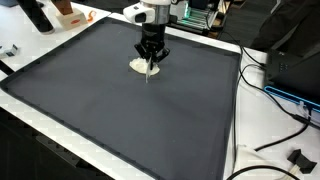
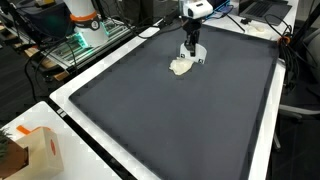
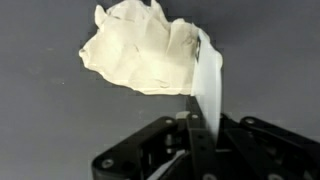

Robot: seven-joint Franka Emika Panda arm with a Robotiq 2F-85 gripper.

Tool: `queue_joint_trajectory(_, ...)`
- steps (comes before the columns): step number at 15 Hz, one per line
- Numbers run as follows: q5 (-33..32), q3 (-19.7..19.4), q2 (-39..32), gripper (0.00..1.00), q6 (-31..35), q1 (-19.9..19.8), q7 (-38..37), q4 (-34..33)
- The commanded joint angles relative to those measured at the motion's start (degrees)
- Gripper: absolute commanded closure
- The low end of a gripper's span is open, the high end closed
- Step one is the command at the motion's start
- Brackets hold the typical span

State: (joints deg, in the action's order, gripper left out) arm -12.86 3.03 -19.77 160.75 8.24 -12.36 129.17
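A crumpled cream cloth (image 1: 140,66) (image 2: 181,67) lies on the dark grey mat (image 1: 120,115) (image 2: 180,125) near its far side. My gripper (image 1: 151,55) (image 2: 192,50) hangs right over the cloth. In the wrist view the cloth (image 3: 140,55) fills the upper middle. A flat white strip (image 3: 208,85) runs from the cloth's right edge down into my gripper (image 3: 195,122), and the black jaws are shut on it. In an exterior view the strip (image 1: 149,74) shows as a thin pale line below the fingers. Whether the strip is part of the cloth I cannot tell.
The mat covers most of a white table (image 1: 230,150). Cables (image 1: 275,95) and dark equipment (image 1: 295,55) lie beside one edge. A cardboard box (image 2: 35,150) stands at a near corner, and a rack with green electronics (image 2: 80,45) stands behind the table.
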Motion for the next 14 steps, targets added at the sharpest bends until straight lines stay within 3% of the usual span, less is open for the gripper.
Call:
queue_joint_trajectory(1, 1.8, -0.8, -1.4, 0.99, 1.7, 0.4, 1.6, 0.3)
queue_joint_trajectory(9, 4.6, 0.5, 0.0, 0.99, 3.1, -0.8, 3.2, 4.8)
queue_joint_trajectory(14, 5.1, -1.1, 2.0, 0.99, 5.0, 0.0, 2.4, 8.6)
